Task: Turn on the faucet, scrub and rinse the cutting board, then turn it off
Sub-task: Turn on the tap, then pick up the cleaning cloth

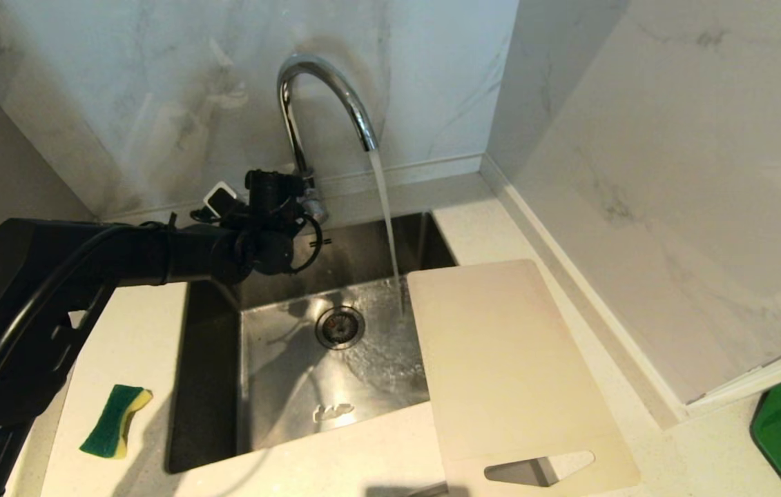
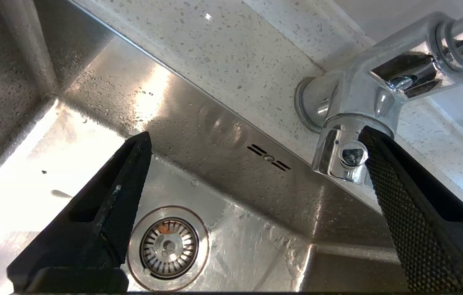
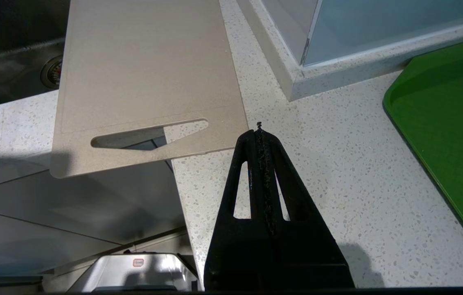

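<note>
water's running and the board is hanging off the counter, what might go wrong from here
1. The cutting board overhangs both the sink and the counter's front edge, so a nudge may tip it.
2. The stream lands just beside the board and may splash onto the counter.
3. The left gripper stands open at the faucet base, one jaw touching the valve; a slip could shift the flow.

The left gripper [image 2: 251, 143] hangs above the sink [image 2: 198, 123] with jaws spread wide; one textured finger [image 2: 403, 205] lies against the faucet [image 2: 362, 106] at its chrome base, the other finger [image 2: 108, 209] above the drain [image 2: 168, 247], well away from the faucet
</note>
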Available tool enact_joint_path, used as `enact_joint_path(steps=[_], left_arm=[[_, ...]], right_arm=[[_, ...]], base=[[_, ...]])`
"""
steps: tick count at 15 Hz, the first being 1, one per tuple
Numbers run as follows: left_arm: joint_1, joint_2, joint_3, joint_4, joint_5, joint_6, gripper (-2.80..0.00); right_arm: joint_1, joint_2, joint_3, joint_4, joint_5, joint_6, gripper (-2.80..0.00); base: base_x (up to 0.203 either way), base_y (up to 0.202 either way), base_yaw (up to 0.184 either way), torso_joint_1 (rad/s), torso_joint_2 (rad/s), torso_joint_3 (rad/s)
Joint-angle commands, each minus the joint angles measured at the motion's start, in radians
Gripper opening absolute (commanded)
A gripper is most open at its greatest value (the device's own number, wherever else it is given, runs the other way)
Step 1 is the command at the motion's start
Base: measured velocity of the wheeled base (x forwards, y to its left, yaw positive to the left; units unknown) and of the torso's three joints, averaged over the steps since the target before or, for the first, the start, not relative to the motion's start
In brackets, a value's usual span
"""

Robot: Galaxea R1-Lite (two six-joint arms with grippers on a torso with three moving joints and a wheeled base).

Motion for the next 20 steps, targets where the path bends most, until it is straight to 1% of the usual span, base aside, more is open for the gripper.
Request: enact_joint_path(steps=[1, 4, 7, 9, 12, 14, 16, 17, 18, 19, 20], left_arm=[[-0.011, -0.004, -0.001, -0.005, 0.004, -0.006, 0.00], [-0.032, -0.042, -0.001, -0.007, 0.004, -0.005, 0.00], [-0.062, -0.105, -0.001, -0.005, 0.006, 0.008, 0.00], [-0.078, -0.152, 0.000, -0.003, 0.007, 0.027, 0.00], [-0.078, -0.217, 0.013, 0.008, 0.007, 0.076, 0.00], [-0.072, -0.282, 0.027, 0.047, 0.006, 0.127, 0.00], [-0.070, -0.362, 0.029, 0.110, -0.002, 0.154, 0.00], [-0.074, -0.406, 0.030, 0.163, -0.010, 0.159, 0.00], [-0.077, -0.441, 0.029, 0.264, -0.020, 0.161, 0.00], [-0.079, -0.480, 0.028, 0.351, -0.041, 0.155, -2.06], [-0.079, -0.517, 0.028, 0.421, -0.081, 0.147, -2.80]], right_arm=[[0.000, 0.000, 0.000, 0.001, 0.000, 0.001, -2.80], [0.000, 0.001, 0.000, 0.001, 0.000, 0.001, -2.80], [0.000, 0.000, 0.000, 0.001, 0.000, 0.001, -2.80], [0.000, 0.000, 0.000, 0.001, 0.000, 0.001, -2.80], [0.000, 0.000, 0.000, 0.001, 0.000, 0.001, -2.80], [0.000, 0.000, 0.000, 0.001, 0.000, 0.001, -2.80], [0.000, 0.000, 0.000, 0.001, 0.000, 0.001, -2.80], [0.000, 0.000, 0.000, 0.001, 0.000, 0.001, -2.80], [0.000, 0.000, 0.000, 0.001, 0.000, 0.001, -2.80], [0.000, 0.000, 0.000, 0.001, 0.000, 0.001, -2.80], [0.000, 0.000, 0.000, 0.001, 0.000, 0.001, -2.80]], base=[[0.000, 0.000, 0.000, 0.000, 0.00, 0.000], [0.000, 0.000, 0.000, 0.000, 0.00, 0.000], [0.000, 0.000, 0.000, 0.000, 0.00, 0.000], [0.000, 0.000, 0.000, 0.000, 0.00, 0.000], [0.000, 0.000, 0.000, 0.000, 0.00, 0.000], [0.000, 0.000, 0.000, 0.000, 0.00, 0.000], [0.000, 0.000, 0.000, 0.000, 0.00, 0.000], [0.000, 0.000, 0.000, 0.000, 0.00, 0.000], [0.000, 0.000, 0.000, 0.000, 0.00, 0.000], [0.000, 0.000, 0.000, 0.000, 0.00, 0.000], [0.000, 0.000, 0.000, 0.000, 0.00, 0.000]])
